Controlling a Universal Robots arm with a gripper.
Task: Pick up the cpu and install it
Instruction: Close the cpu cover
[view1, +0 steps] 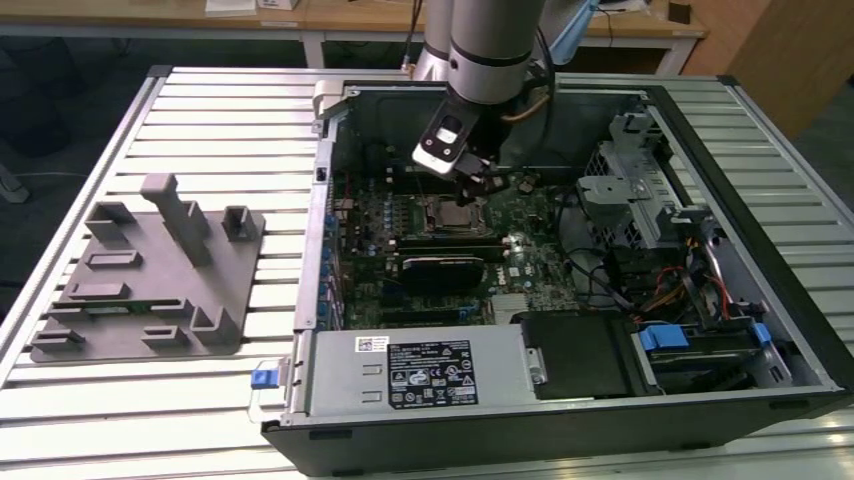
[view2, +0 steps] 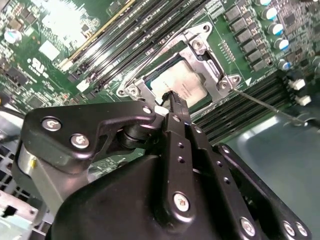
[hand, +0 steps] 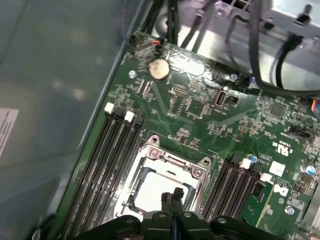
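The cpu (view2: 187, 82) (hand: 149, 192), a flat silver square, lies inside the square metal-framed socket (view2: 200, 47) (hand: 172, 160) on the green motherboard. My gripper (view2: 171, 96) (hand: 172, 195) is shut, its two black fingertips pressed together with nothing between them. The tips sit over one edge of the cpu; whether they touch it is unclear. In the exterior view the gripper (view1: 483, 185) hangs inside the open computer case, just above the socket (view1: 449, 212).
Memory slots (hand: 110, 150) flank the socket on both sides. A black block (view1: 447, 268) lies on the board near it. A power supply (view1: 414, 370), drive cage (view1: 627, 190) and cables (view1: 667, 290) fill the case. A grey fixture (view1: 147, 270) stands on the table at the exterior view's left.
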